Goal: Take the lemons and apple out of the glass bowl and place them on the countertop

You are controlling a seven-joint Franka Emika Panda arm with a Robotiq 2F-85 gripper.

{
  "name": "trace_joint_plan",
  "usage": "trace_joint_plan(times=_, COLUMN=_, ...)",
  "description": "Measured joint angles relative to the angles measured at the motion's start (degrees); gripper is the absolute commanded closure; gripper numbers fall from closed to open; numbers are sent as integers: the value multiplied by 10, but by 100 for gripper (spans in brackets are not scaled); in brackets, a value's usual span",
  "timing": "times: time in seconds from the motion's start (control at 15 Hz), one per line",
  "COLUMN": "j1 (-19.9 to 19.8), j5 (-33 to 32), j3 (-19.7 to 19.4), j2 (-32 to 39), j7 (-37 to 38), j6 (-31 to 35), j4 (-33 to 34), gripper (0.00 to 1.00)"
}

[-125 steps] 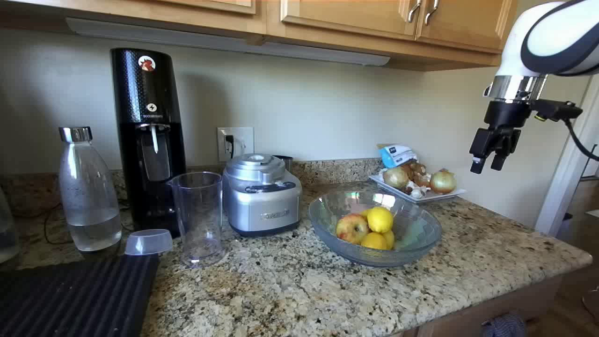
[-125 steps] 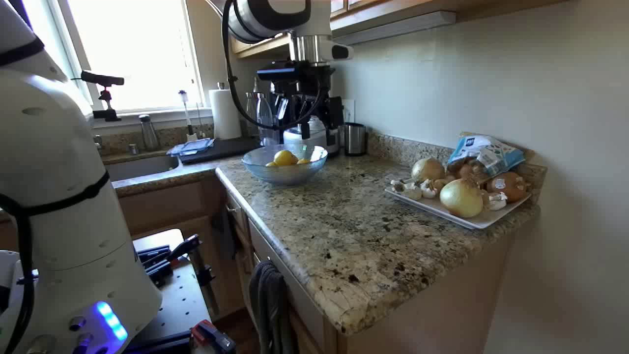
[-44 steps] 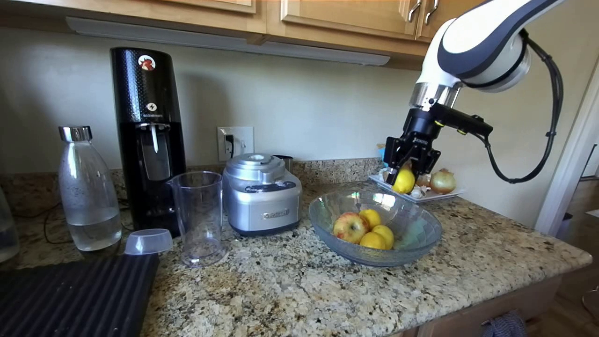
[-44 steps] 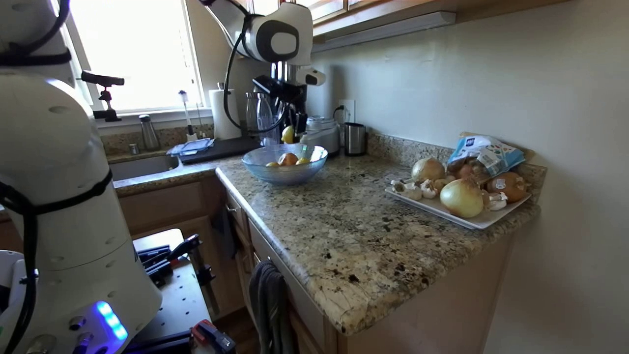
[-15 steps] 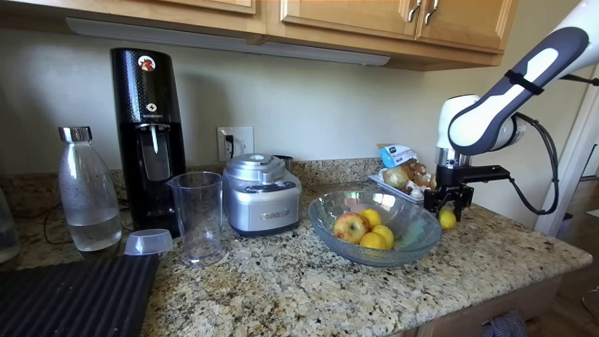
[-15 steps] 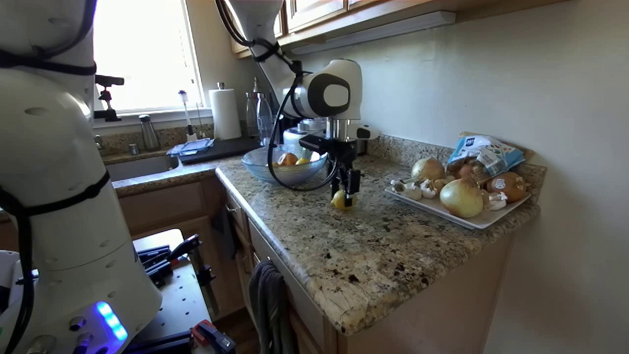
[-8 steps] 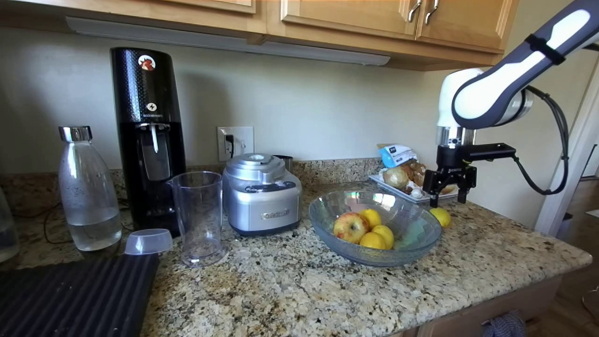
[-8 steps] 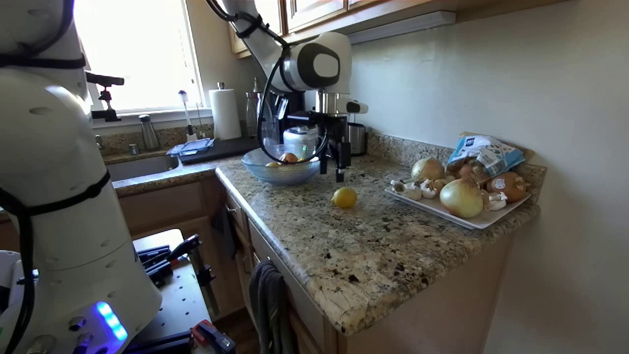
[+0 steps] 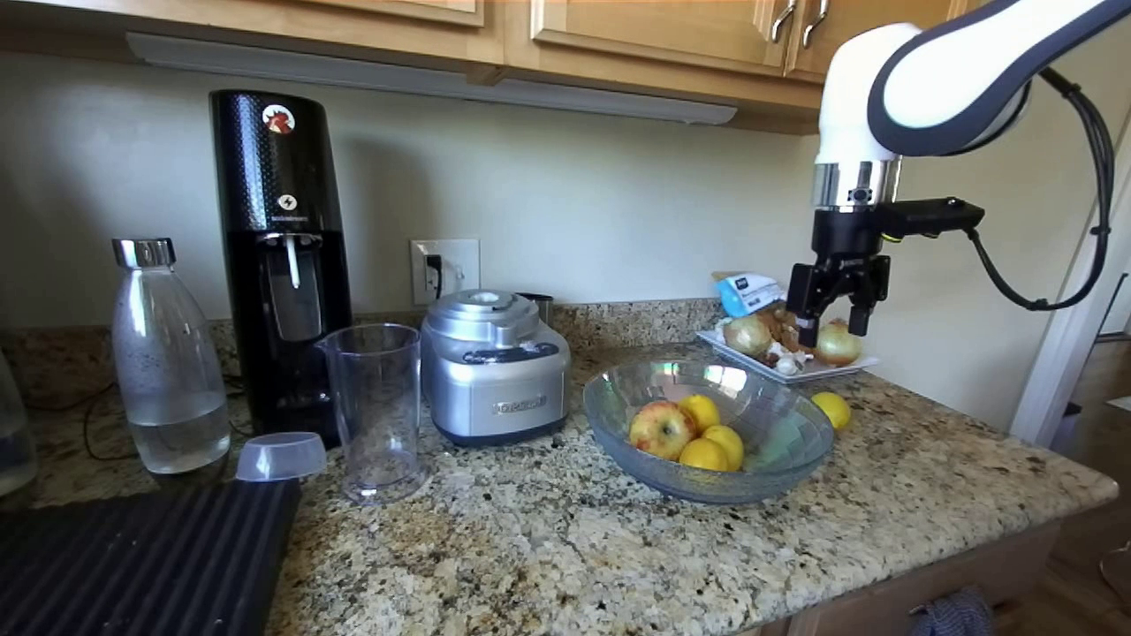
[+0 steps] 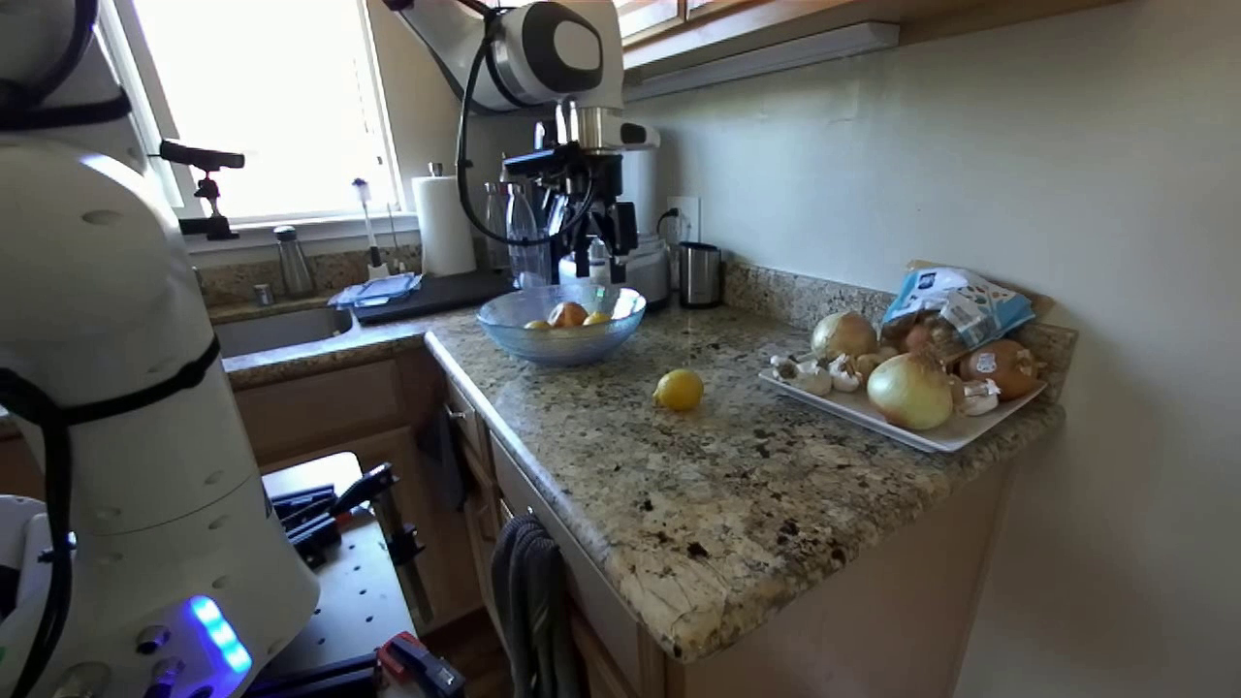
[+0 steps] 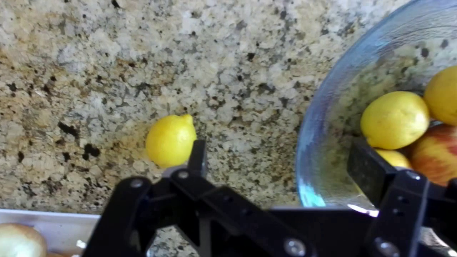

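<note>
So from my end I've got wooden cabinets (image 9: pixel 654 35) above a glossy, speckled granite countertop (image 9: pixel 530 548), and on it a wide, round glass bowl (image 9: pixel 785 437). My black gripper (image 9: pixel 832 327) hangs in the air, jaws spread wide. In the bowl: one round red-and-yellow apple (image 9: pixel 661 430) plus three smooth lemons (image 11: pixel 394 119); a fourth lemon (image 10: pixel 680 389), oval with a nubby tip, sits on the countertop near the bowl.

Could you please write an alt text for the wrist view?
The open, empty gripper hangs above a granite countertop, where one lemon lies apart from a glass bowl holding more lemons and an apple. A white dish with an onion is partly visible, lower left.
</note>
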Motion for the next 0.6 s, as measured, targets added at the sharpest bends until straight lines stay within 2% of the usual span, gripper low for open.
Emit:
trace_joint_plan(times=0.33, j1=39, j5=13, j3=52, j2=4, j7=3, j6=8, j4=2, gripper=0)
trace_joint_plan(times=0.6, j1=64, j5=13, j3=84, j2=45, j7=22, j6=44, j4=9, gripper=0)
